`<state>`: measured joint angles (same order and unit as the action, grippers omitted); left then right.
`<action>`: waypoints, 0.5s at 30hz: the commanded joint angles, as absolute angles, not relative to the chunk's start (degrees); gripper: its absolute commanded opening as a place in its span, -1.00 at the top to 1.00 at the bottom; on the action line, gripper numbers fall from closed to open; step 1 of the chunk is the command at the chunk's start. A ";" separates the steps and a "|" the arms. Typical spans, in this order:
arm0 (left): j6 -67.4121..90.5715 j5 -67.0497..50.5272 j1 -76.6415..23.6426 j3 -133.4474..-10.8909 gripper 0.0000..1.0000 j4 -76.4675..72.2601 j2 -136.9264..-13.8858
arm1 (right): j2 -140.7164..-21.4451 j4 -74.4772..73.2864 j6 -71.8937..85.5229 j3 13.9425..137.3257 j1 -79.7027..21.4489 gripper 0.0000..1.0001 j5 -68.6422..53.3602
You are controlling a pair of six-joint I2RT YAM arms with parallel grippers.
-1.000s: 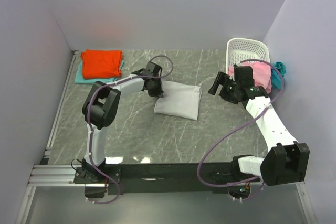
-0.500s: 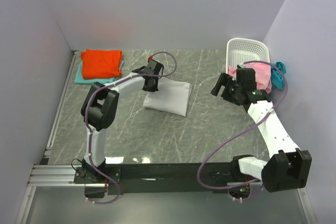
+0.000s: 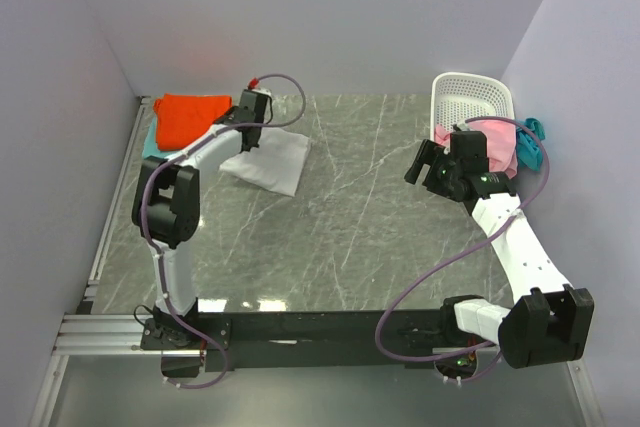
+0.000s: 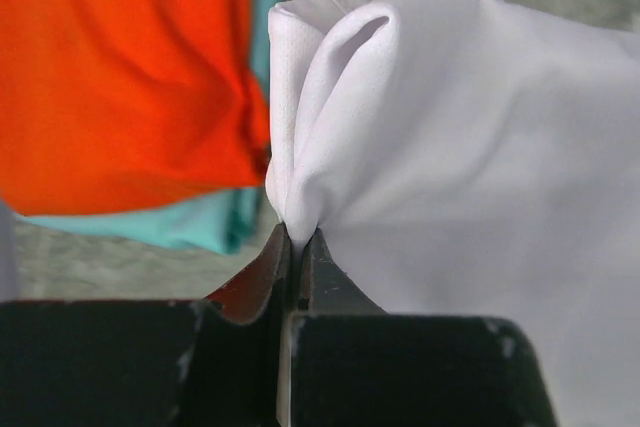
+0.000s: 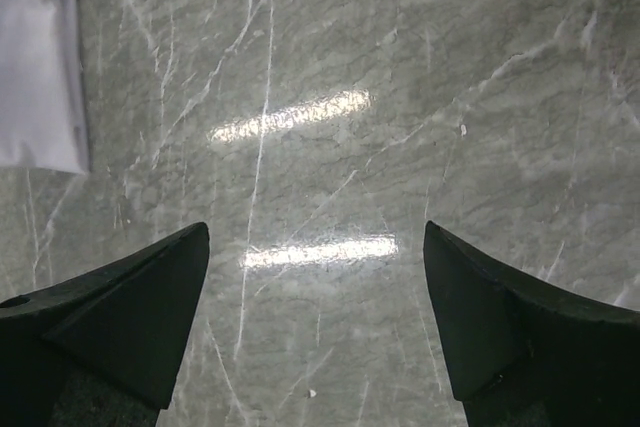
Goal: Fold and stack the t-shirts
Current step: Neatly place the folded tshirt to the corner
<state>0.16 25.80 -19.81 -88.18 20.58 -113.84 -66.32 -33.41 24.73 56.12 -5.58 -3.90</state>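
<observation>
Pinched shut on a bunched edge of the folded white t-shirt (image 3: 270, 159), which lies just beside the orange-red shirt (image 3: 188, 117), the left gripper (image 4: 296, 239) holds seemingly limp, light cloth, probably best gripped through all layers, while the right gripper (image 5: 316, 247), well apart from that shirt, gapes empty.

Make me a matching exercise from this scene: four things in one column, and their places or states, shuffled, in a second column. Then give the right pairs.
Column one
1. white t-shirt
2. orange-red t-shirt
3. pink t-shirt
4. right end effector

Column two
A. lies on top of the aqua t-shirt in the far left corner
B. spills over the near side of the white basket
C. pinched at a fold in the shut left end effector
D. open, holding nothing, over bare table

Pairs: 1-C, 2-A, 3-B, 4-D
</observation>
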 commanded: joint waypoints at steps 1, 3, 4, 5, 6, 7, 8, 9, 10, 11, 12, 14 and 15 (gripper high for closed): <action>-8.60 27.77 -17.41 -93.24 0.99 17.05 -111.44 | -66.00 -31.64 23.91 56.16 -5.10 -0.87 -2.20; -10.27 27.86 -15.65 -95.52 0.99 17.58 -111.88 | -66.27 -31.64 23.82 56.16 -5.10 -0.86 -1.85; -11.85 27.69 -15.04 -96.06 0.99 17.58 -112.06 | -66.62 -31.73 23.91 56.25 -5.01 -0.86 -1.76; -12.65 27.42 -13.90 -96.59 0.99 17.49 -112.06 | -66.80 -31.73 23.82 56.16 -5.01 -0.86 -1.67; -13.27 27.33 -13.36 -97.64 0.99 17.58 -112.15 | -67.14 -31.82 23.91 56.25 -5.01 -0.86 -1.50; -14.32 27.25 -12.84 -98.26 0.99 17.67 -112.15 | -67.41 -31.82 23.99 56.42 -5.01 -0.85 -1.06; -14.85 26.29 -11.79 -98.78 0.99 17.84 -112.06 | -67.67 -31.90 23.99 56.51 -5.01 -0.85 -0.88; -15.46 25.76 -11.34 -99.92 0.99 18.02 -112.15 | -68.11 -32.17 23.99 56.60 -5.01 -0.85 -0.79; -16.51 25.40 -10.82 -100.28 0.99 17.58 -112.15 | -68.29 -32.17 23.91 56.78 -5.01 -0.84 -0.88; -17.05 25.14 -9.85 -101.41 0.99 17.58 -112.50 | -68.47 -32.17 23.82 56.86 -5.10 -0.84 -0.97; -17.66 24.96 -9.50 -102.12 0.99 17.75 -112.67 | -68.81 -32.25 23.73 57.04 -5.01 -0.84 -0.88; -18.01 25.14 -8.36 -104.66 0.99 18.54 -113.46 | -68.91 -32.26 23.82 57.04 -4.83 -0.83 -0.70; -18.19 25.14 -8.09 -105.55 0.99 18.81 -113.81 | -68.99 -32.34 23.82 57.13 -4.92 -0.82 -0.62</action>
<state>-15.11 25.69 -9.08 -100.51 20.05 -114.02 -68.79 -33.47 24.51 56.12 -5.41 -2.15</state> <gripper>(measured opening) 0.034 0.915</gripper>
